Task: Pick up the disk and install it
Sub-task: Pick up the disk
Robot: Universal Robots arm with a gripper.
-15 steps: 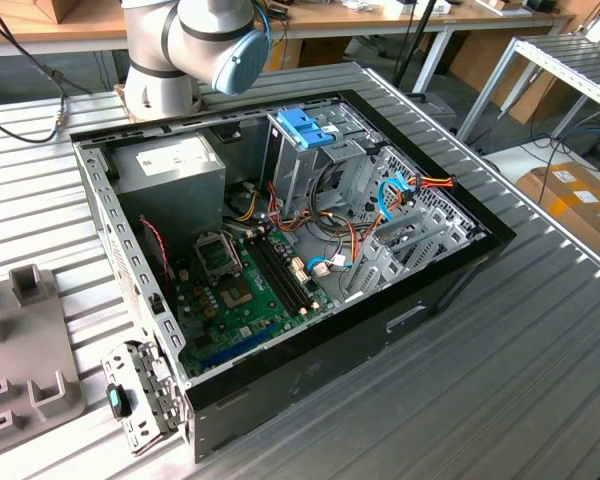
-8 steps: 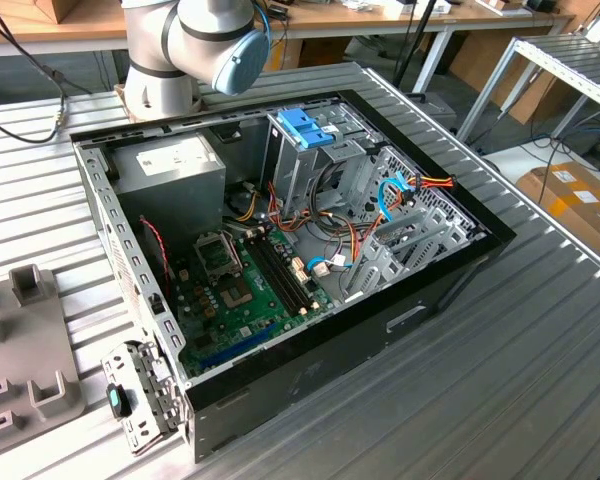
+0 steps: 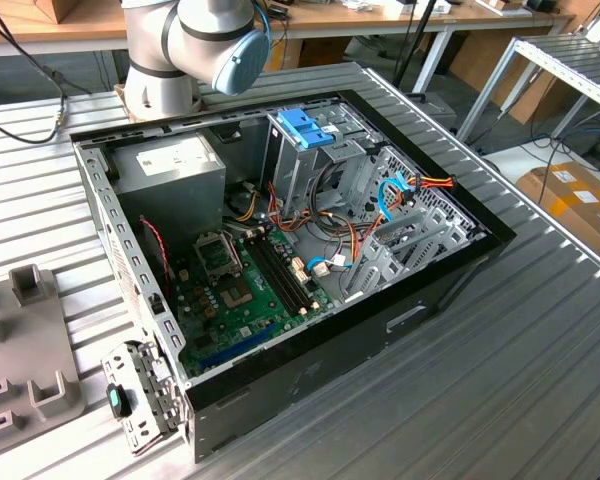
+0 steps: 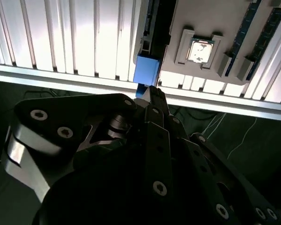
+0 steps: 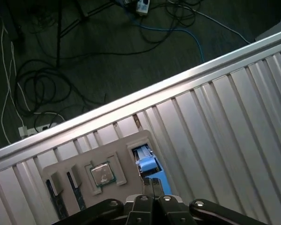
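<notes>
the disk stands on edge in a slot at the end of a grey holder plate, with its light-blue rail end facing up and its dark body running back along the slot. in both wrist views the gripper sits right over that blue end. its two fingers are drawn together with barely a line between them and nothing clamped there. whether the tips touch the disk cannot be told. beside the disk, the same plate carries a square processor chip and, further along, two memory sticks. the plate lies near the edge of a ribbed metal table, and cables trail over the dark floor beyond it. in the exterior view an open computer case lies on the table, with the arm rising behind it.
</notes>
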